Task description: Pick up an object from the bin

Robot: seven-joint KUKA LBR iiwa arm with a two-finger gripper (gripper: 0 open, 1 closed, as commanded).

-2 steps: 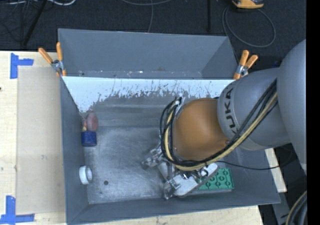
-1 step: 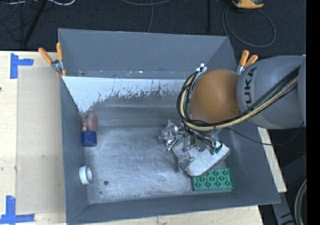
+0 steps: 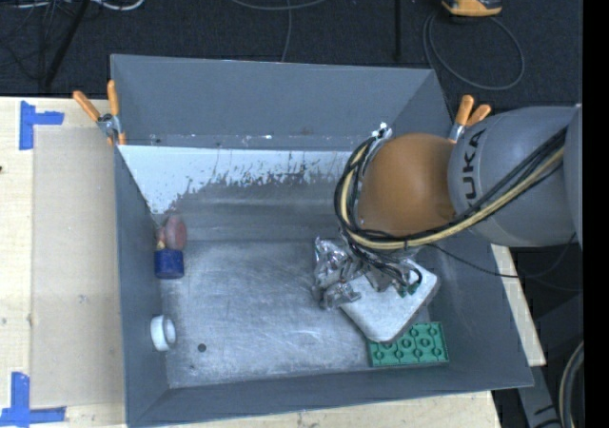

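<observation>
1. The arm (image 3: pixel 519 179) reached into the grey bin (image 3: pixel 285 103) from the right. Its orange cover (image 3: pixel 404 184) and looped cables (image 3: pixel 346 198) hung just behind and above the white slab (image 3: pixel 388 317).
2. The white slab, a flat pale block with rounded corners, lay askew on the bin floor, and its upper end was hidden under the wrist.
3. The gripper (image 3: pixel 333 285) sat low over the floor at the white slab's left end, close against its edge. Whether it touched the slab could not be told.
4. Whether the pincer was released or clenched could not be told either.
5. A green studded plate (image 3: pixel 407 345) lay flat just beside the white slab's lower right edge, toward the front wall.
6. Well apart from the white slab, far to its left, stood a blue block (image 3: pixel 169 264) with a pinkish piece (image 3: pixel 175 231) just behind it.
7. A small white ring (image 3: pixel 162 331) also lay far left of the white slab, nearer the front wall than the blue block.
</observation>
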